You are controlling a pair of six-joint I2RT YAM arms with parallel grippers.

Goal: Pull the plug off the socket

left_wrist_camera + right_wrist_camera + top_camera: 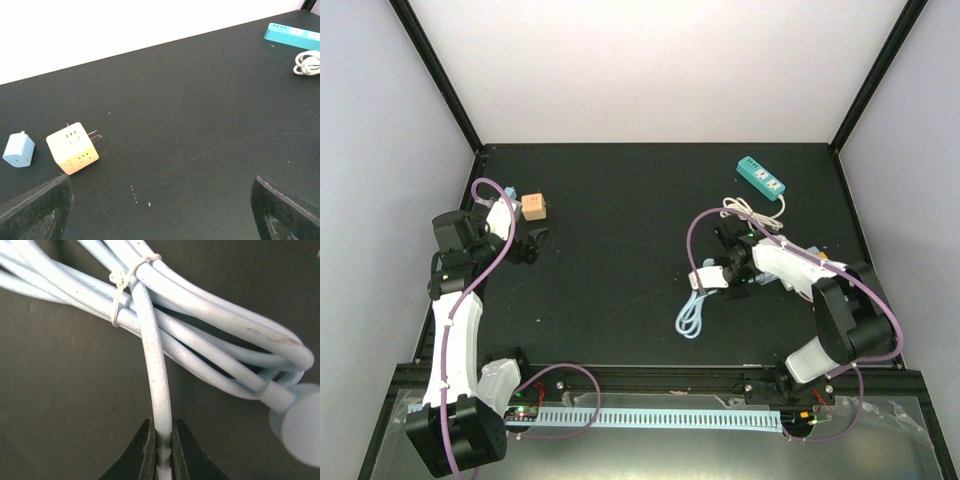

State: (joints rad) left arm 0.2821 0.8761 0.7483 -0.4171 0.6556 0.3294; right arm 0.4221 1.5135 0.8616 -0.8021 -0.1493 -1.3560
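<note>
While the left pincer (161,190) hangs wide open, the right pincer (162,435) is clamped on one pale blue cable (200,325) strand running up-frame, the plug (300,425) at lower right.

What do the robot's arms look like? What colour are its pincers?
The left arm and the right arm are both mostly smooth white shells with black joints. A thin purple cable loops along each one. The left pincer and the right pincer each have two black, wedge-shaped fingers.
</note>
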